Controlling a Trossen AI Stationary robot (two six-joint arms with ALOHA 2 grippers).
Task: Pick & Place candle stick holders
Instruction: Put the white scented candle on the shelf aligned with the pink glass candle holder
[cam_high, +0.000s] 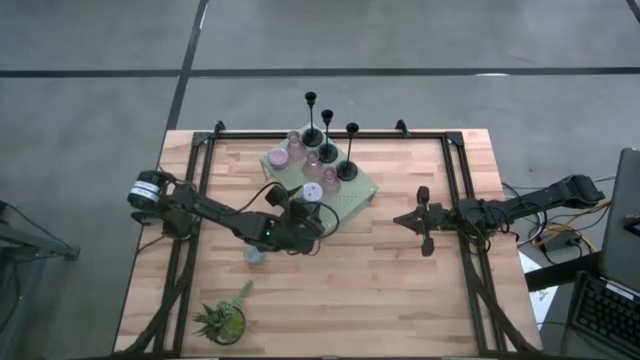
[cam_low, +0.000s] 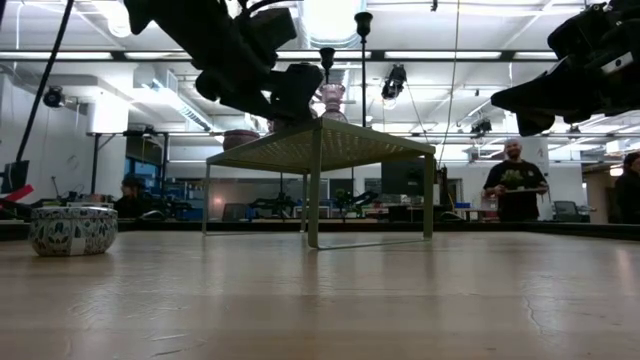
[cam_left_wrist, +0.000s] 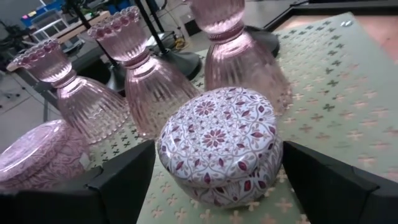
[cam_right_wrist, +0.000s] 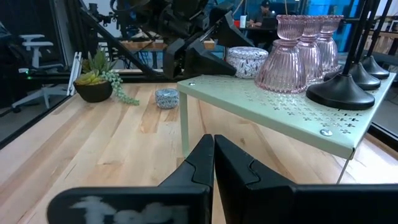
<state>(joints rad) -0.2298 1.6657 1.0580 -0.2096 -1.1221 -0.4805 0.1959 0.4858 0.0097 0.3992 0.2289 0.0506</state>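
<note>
The patterned tin (cam_left_wrist: 219, 144) on the stand (cam_high: 352, 200) is straddled by the wide-open left claw (cam_left_wrist: 211, 180); right claw (cam_right_wrist: 213, 163) is pinched closed, well off.

Pink glass holders (cam_left_wrist: 149, 81) crowd close behind the patterned tin (cam_left_wrist: 219, 144); open stand (cam_left_wrist: 348, 93) surface lies beside it.

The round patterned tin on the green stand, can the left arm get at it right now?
Probably yes. The left gripper already sits open with a finger on each side of the patterned tin on the green stand, nothing between.
</note>
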